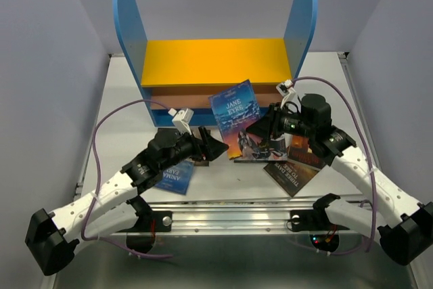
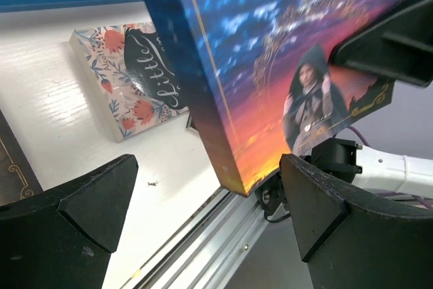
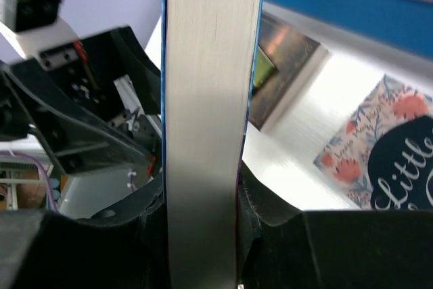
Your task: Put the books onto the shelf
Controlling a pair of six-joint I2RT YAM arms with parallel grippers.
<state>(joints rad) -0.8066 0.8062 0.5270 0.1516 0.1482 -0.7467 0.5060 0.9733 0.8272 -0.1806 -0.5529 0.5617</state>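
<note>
The shelf [image 1: 213, 59] stands at the back, its yellow board between two blue side panels. The Jane Eyre book [image 1: 236, 114] is held up off the table in front of it, tilted. My right gripper [image 1: 262, 131] is shut on that book's right side; the pale page edge [image 3: 210, 99] is clamped between its fingers [image 3: 270, 235]. My left gripper [image 1: 211, 145] is open, and the book's lower corner [image 2: 243, 167] hangs between its spread fingers [image 2: 318, 201] without touching them. The Little Women book [image 2: 132, 76] lies flat on the table.
An Animal Farm book [image 1: 177, 175] lies under my left arm. A Three Days to See book [image 1: 291, 172] and a dark book [image 1: 306, 155] lie under my right arm. A metal rail [image 1: 237, 211] runs along the near table edge.
</note>
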